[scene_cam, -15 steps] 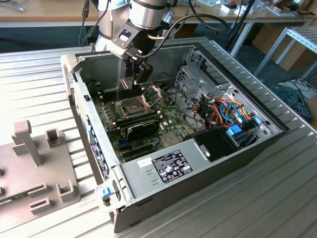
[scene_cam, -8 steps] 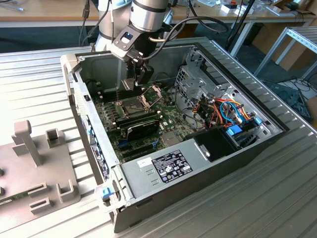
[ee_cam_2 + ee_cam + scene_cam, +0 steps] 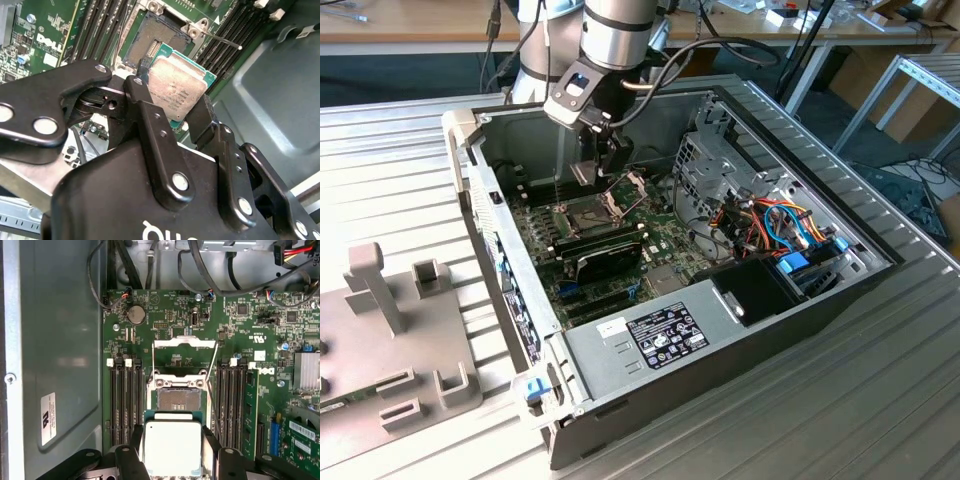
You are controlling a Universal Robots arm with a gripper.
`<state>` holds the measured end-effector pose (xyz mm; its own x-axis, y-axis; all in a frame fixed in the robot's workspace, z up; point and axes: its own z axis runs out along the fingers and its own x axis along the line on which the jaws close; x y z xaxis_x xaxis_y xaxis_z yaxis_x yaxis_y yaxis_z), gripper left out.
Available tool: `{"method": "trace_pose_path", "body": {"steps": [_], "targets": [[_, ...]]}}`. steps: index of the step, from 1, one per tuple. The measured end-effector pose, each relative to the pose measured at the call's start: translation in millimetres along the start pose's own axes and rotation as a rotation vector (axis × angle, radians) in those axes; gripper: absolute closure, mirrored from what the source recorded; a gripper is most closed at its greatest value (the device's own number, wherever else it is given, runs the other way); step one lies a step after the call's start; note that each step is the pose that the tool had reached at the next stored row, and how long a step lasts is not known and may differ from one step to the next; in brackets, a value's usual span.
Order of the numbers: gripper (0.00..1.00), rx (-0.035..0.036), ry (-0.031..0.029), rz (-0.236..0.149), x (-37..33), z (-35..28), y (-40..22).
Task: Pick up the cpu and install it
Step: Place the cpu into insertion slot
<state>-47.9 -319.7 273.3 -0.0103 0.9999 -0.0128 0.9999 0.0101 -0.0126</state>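
A: Where is the cpu (image 3: 172, 447)?

B: It is pinched between the 2 fingers of the gripper (image 3: 170, 100), with its dull silver top facing the cameras. It hangs above the socket (image 3: 179, 400), clear of it and offset toward the gripper's side. In the first wrist view it covers that edge of the socket.

A: Is the grip plain to see?

B: Yes. In both wrist views the black fingers (image 3: 145, 107) press on 2 opposite edges of the chip. Those edges are hidden under the pads. The gripper's body covers the end of the chip nearest it, and the underside cannot be seen.

A: And the socket?

B: It is open. The hinged metal frame (image 3: 184, 342) is swung back on the side of the socket away from the gripper, and the thin lever (image 3: 222, 40) sticks out beside it. The contacts are too fine to make out.

A: What flanks it?

B: Rows of black memory slots (image 3: 125, 400) run along both sides of the socket on the green motherboard (image 3: 170, 315). I cannot tell how many hold modules.

A: What about the exterior view?

B: The arm (image 3: 615, 25) reaches down into the open computer case (image 3: 720, 395), over the socket. A finned heatsink (image 3: 306, 371), well apart from the socket, is cut off by the first wrist view's edge.
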Motion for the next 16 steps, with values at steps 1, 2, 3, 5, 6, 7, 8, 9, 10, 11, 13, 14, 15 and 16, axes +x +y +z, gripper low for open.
{"method": "trace_pose_path", "body": {"steps": [1, 2, 3, 5, 6, 7, 8, 9, 10, 11, 13, 14, 15, 16], "targets": [[0.45, -0.0023, 0.0000, -0.003, 0.0, 0.6, 0.0], [0.45, -0.0052, -0.0002, -0.005, 0.0, 2.3, 0.1], [0.45, -0.0064, -0.0002, -0.005, 0.0, 4.3, 0.1], [0.45, -0.0069, -0.0002, -0.005, 0.1, 8.9, 0.1], [0.45, -0.0069, -0.0003, -0.005, 0.1, 10.7, 0.1], [0.45, -0.0069, -0.0003, -0.005, 0.1, 12.4, 0.2], [0.45, -0.0070, -0.0002, -0.005, 0.2, 14.7, 0.2], [0.45, -0.0070, -0.0002, -0.005, 0.2, 16.4, 0.2], [0.45, -0.0070, -0.0002, -0.005, 0.2, 18.3, 0.2], [0.45, -0.0070, -0.0003, -0.005, 0.2, 20.1, 0.3], [0.45, -0.0071, -0.0005, -0.005, 0.3, 23.9, 0.3], [0.45, -0.0071, -0.0008, -0.005, 0.2, 26.1, 0.3], [0.45, -0.0073, 0.0002, -0.005, 0.3, 28.2, 0.4], [0.45, -0.0073, -0.0001, -0.005, 0.3, 31.2, 0.4]]}}
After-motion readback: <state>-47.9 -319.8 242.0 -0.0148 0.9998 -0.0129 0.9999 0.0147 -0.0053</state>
